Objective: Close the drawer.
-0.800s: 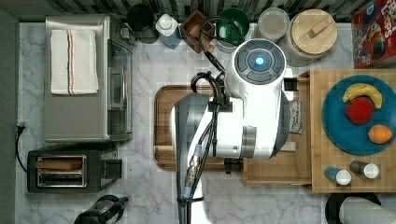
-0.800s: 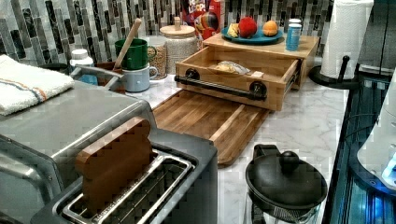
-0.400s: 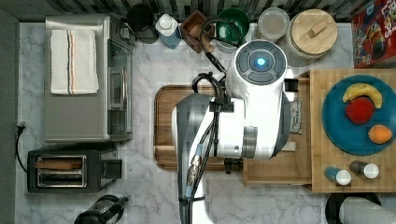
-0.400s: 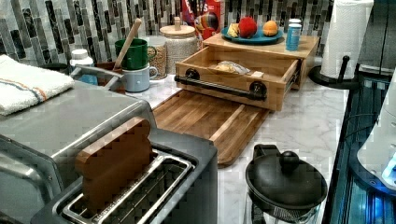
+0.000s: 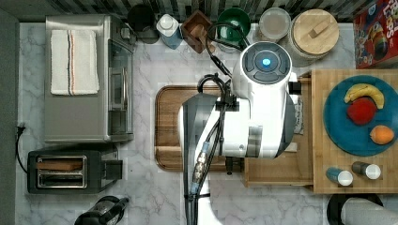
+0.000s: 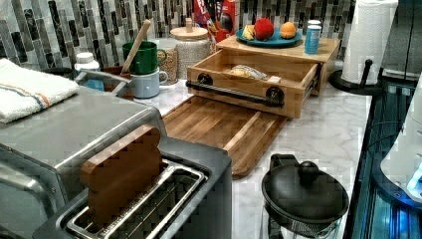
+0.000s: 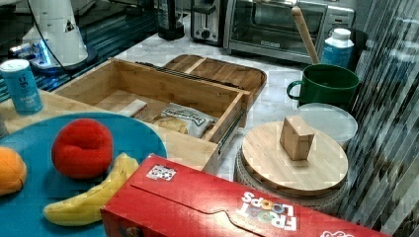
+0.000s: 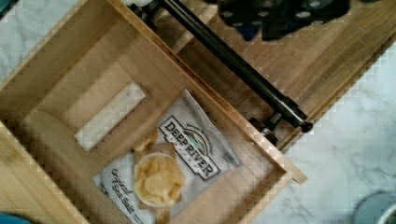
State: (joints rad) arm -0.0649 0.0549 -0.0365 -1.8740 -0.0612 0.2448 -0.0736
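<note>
Half the open drawer (image 5: pixel 277 171) hidden under arm (image 5: pixel 244 117), claw (image 8: pixel 285 14) blurred

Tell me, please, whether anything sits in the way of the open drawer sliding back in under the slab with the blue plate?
Nothing visible does. The drawer holds only a chip bag and a small white packet, both lying flat below its raised sides. The black bar handle on its front is clear.
</note>
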